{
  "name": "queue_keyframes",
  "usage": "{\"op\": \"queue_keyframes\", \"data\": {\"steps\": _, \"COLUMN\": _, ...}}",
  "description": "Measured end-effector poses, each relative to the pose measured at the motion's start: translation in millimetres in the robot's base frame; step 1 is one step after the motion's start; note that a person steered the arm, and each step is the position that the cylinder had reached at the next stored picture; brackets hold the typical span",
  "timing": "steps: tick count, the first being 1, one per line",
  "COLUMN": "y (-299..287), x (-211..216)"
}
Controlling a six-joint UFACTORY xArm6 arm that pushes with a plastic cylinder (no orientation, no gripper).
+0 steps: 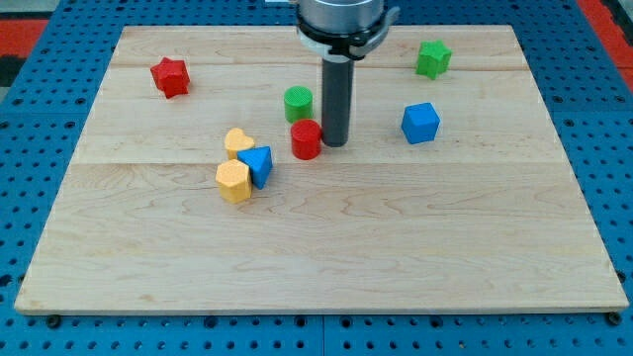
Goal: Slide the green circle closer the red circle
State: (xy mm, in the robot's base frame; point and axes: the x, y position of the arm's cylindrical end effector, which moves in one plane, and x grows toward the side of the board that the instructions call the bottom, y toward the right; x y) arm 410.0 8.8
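Observation:
The green circle (298, 103) stands on the wooden board (396, 247) just above centre. The red circle (307, 139) stands right below it, a small gap between them. My tip (334, 143) rests on the board just to the right of the red circle, about touching its side, and to the lower right of the green circle.
A red star (170, 76) lies at the upper left. A green star (432, 58) lies at the upper right. A blue cube (420, 123) sits right of my tip. A yellow heart (237, 142), blue triangle (258, 164) and yellow hexagon (233, 182) cluster left of the red circle.

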Motion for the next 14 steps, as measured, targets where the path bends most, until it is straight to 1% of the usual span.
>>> {"op": "queue_keyframes", "data": {"steps": 2, "y": -41.9, "x": 0.0}}
{"op": "queue_keyframes", "data": {"steps": 3, "y": -28.5, "x": -5.8}}
{"op": "queue_keyframes", "data": {"steps": 4, "y": 15.1, "x": -48.4}}
{"op": "queue_keyframes", "data": {"steps": 5, "y": 17.6, "x": -97.8}}
{"op": "queue_keyframes", "data": {"steps": 6, "y": -26.0, "x": -98.1}}
{"op": "queue_keyframes", "data": {"steps": 7, "y": -29.4, "x": -92.2}}
{"op": "queue_keyframes", "data": {"steps": 8, "y": -25.0, "x": -56.1}}
{"op": "queue_keyframes", "data": {"steps": 9, "y": -1.2, "x": -42.9}}
{"op": "queue_keyframes", "data": {"steps": 11, "y": -19.7, "x": -4.0}}
{"op": "queue_keyframes", "data": {"steps": 12, "y": -32.8, "x": -9.0}}
{"op": "queue_keyframes", "data": {"steps": 13, "y": -33.0, "x": -35.8}}
{"op": "queue_keyframes", "data": {"steps": 14, "y": -49.8, "x": -36.0}}
